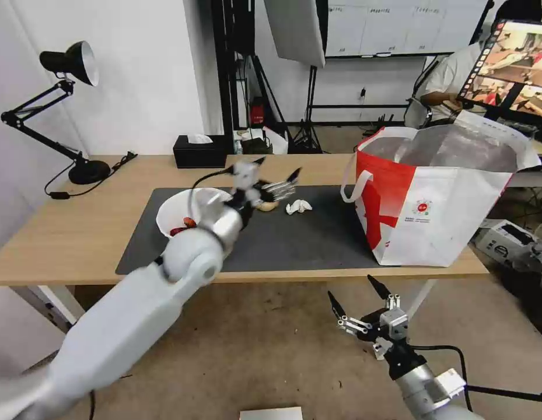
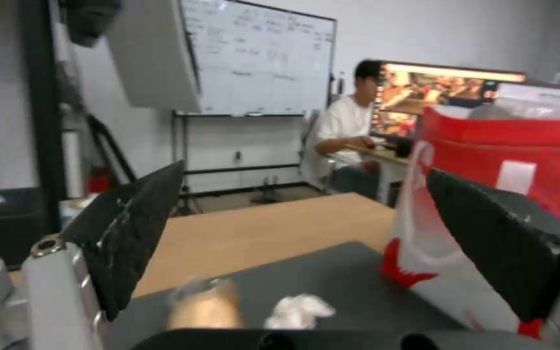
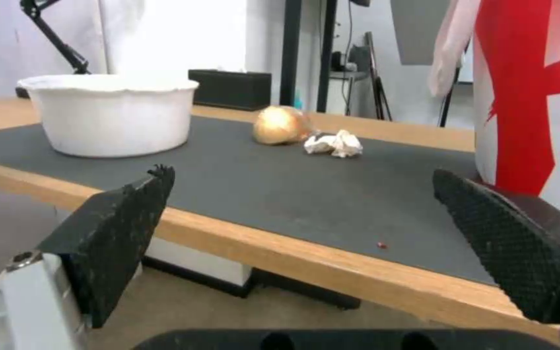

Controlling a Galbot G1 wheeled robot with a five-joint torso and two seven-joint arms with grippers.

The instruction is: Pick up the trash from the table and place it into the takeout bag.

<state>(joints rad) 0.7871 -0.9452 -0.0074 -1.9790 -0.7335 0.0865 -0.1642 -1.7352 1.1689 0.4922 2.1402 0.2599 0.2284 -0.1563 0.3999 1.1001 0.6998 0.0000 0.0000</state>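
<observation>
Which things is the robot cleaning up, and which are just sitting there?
For the job: white bowl, beige wrapped ball, crumpled tissue, takeout bag, open left gripper.
Just there: desk lamp, black tissue box.

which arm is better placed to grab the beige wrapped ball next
Left. The left gripper hangs open over the dark grey mat, high up and short of the beige plastic-wrapped ball and the crumpled white tissue. The right gripper is open too, but low, off the light-wood table's front edge.
</observation>
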